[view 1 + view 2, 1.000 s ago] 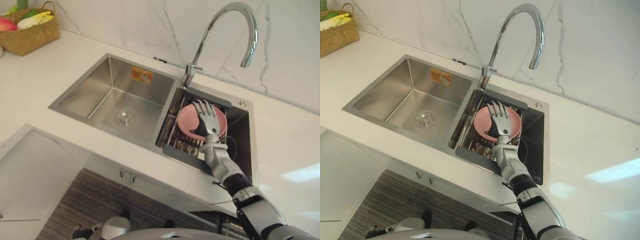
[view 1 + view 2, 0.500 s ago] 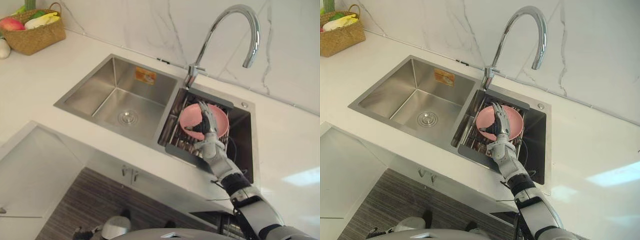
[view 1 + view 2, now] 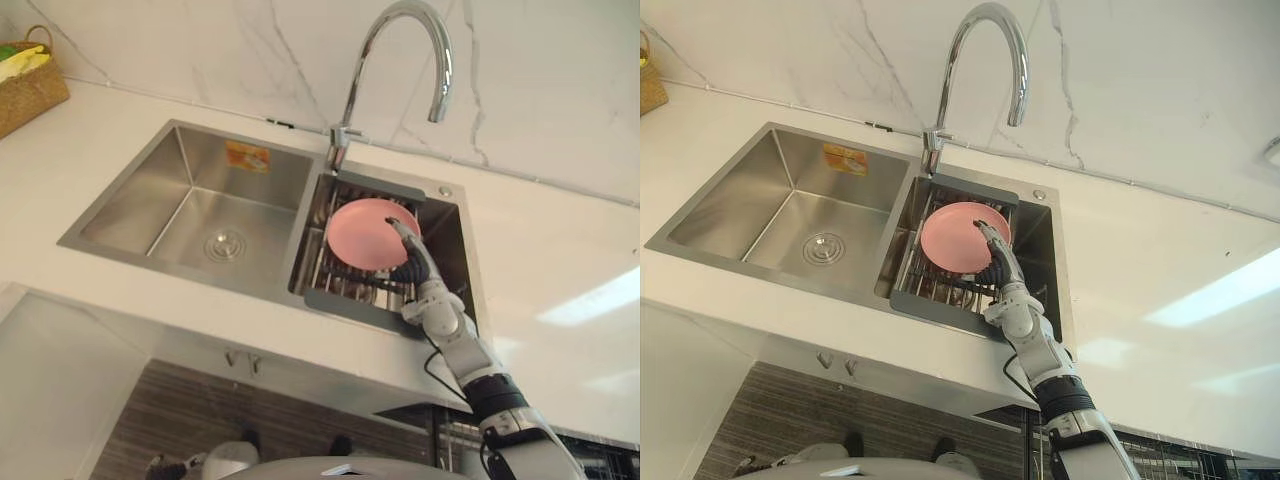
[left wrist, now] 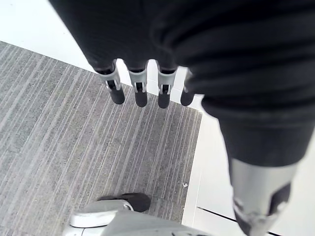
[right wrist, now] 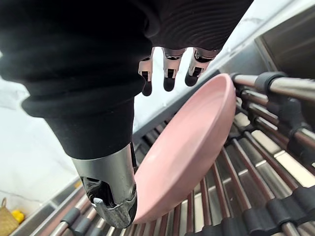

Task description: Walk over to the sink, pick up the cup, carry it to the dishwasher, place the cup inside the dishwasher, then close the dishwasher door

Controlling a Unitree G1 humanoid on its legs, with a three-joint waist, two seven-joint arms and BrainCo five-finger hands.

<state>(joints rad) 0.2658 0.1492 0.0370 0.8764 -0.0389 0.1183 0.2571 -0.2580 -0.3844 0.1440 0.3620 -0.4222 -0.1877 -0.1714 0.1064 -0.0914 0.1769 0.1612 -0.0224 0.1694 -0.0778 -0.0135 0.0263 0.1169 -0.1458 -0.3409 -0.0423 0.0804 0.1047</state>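
A shallow pink bowl sits open side up over the metal rack in the sink's right basin, its inside turned toward me. My right hand reaches down into that basin and is shut on the bowl's right rim. In the right wrist view the fingers lie past the rim of the bowl on its inner side, and the thumb presses its outer wall. My left hand hangs low over a grey striped floor with straight fingers and holds nothing.
A tall curved faucet arches over the divide between the basins. The left basin holds just its drain. White countertop surrounds the sink, with a marble wall behind. A wicker basket sits at the far left.
My right hand turned from lying flat over the bowl to gripping its rim, and the bowl stayed open-side-up. The head camera also shifted.
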